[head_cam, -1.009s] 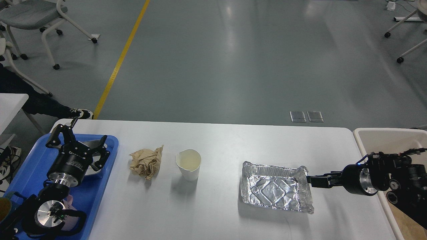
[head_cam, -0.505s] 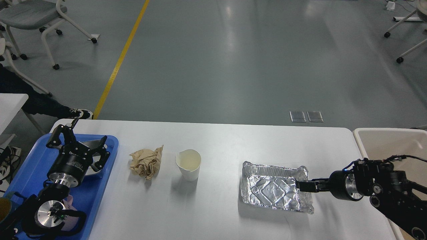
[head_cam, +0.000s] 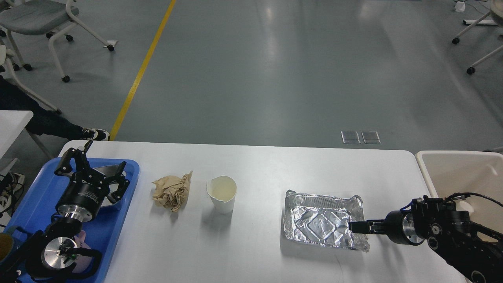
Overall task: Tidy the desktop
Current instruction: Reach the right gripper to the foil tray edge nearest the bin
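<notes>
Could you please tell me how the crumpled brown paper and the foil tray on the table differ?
The crumpled brown paper is a matte tan wad; the foil tray is shiny silver and holds an open rectangular shape, though dented. The paper is the smaller and lies left of the paper cup; the tray lies right of it. The right gripper is at the tray's right rim; nothing touches the paper. Both rest on the desktop.

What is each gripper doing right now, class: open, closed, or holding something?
Left gripper: open, empty, above the blue tray.
Right gripper: at the foil tray's right rim; whether it grips cannot be told.
</notes>
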`<act>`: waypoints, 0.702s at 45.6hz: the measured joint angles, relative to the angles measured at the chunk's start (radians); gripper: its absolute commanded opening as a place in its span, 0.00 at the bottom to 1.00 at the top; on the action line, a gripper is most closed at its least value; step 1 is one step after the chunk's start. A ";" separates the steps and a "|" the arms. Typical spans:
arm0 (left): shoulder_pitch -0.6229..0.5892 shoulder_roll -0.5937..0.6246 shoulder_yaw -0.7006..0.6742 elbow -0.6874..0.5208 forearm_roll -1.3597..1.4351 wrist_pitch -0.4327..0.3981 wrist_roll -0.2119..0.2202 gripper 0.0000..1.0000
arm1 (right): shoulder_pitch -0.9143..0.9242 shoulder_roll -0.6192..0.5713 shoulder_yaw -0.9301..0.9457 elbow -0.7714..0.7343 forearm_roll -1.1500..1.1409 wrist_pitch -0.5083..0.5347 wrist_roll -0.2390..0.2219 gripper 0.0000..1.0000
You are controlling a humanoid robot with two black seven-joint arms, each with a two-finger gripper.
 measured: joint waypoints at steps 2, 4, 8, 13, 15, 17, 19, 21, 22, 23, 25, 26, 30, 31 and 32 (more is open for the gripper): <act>0.000 0.000 0.000 0.001 0.000 0.000 0.000 0.96 | 0.000 0.002 -0.001 -0.001 0.001 0.000 0.000 1.00; 0.000 0.000 0.000 0.001 0.000 0.000 0.000 0.96 | 0.000 0.007 -0.002 -0.003 0.001 0.000 0.000 1.00; 0.000 0.001 0.000 0.001 0.000 0.000 0.000 0.96 | 0.000 0.018 -0.003 -0.008 0.002 0.000 0.000 0.91; -0.001 0.001 0.000 0.001 0.000 0.000 0.000 0.96 | 0.001 0.024 -0.003 -0.014 0.004 0.000 0.000 0.61; -0.001 0.001 0.000 0.001 0.000 0.000 0.000 0.96 | 0.001 0.025 -0.004 -0.013 0.004 0.000 0.000 0.49; -0.001 0.001 0.000 0.001 0.000 0.000 0.000 0.96 | 0.001 0.024 -0.004 -0.011 0.004 0.000 0.000 0.36; -0.001 0.001 0.000 0.001 0.000 0.000 0.000 0.96 | 0.001 0.024 -0.004 -0.010 0.004 0.000 0.000 0.32; -0.001 0.001 0.000 0.001 0.000 0.000 0.000 0.96 | 0.001 0.024 -0.004 -0.010 0.004 0.001 0.000 0.31; -0.001 0.001 0.000 0.001 0.000 0.000 0.000 0.96 | 0.001 0.024 -0.004 -0.010 0.004 0.002 0.000 0.27; -0.001 0.001 0.000 0.001 0.000 0.000 0.000 0.96 | 0.001 0.024 -0.004 -0.011 0.004 0.003 0.000 0.23; -0.001 0.001 0.000 0.001 0.000 0.000 0.000 0.96 | 0.001 0.022 -0.004 -0.012 0.009 0.004 0.000 0.15; -0.001 0.001 0.000 0.001 0.000 0.000 0.000 0.96 | 0.001 0.021 -0.005 -0.013 0.014 0.004 0.001 0.10; 0.000 0.001 -0.001 0.001 0.000 0.000 0.000 0.96 | 0.000 0.018 -0.007 -0.014 0.029 0.014 0.002 0.00; 0.000 0.001 -0.001 0.001 0.000 0.000 0.000 0.96 | -0.001 0.017 -0.007 -0.014 0.032 0.019 0.003 0.00; 0.000 0.001 -0.001 0.001 0.000 0.000 0.000 0.96 | -0.001 0.017 -0.007 -0.014 0.035 0.026 0.005 0.00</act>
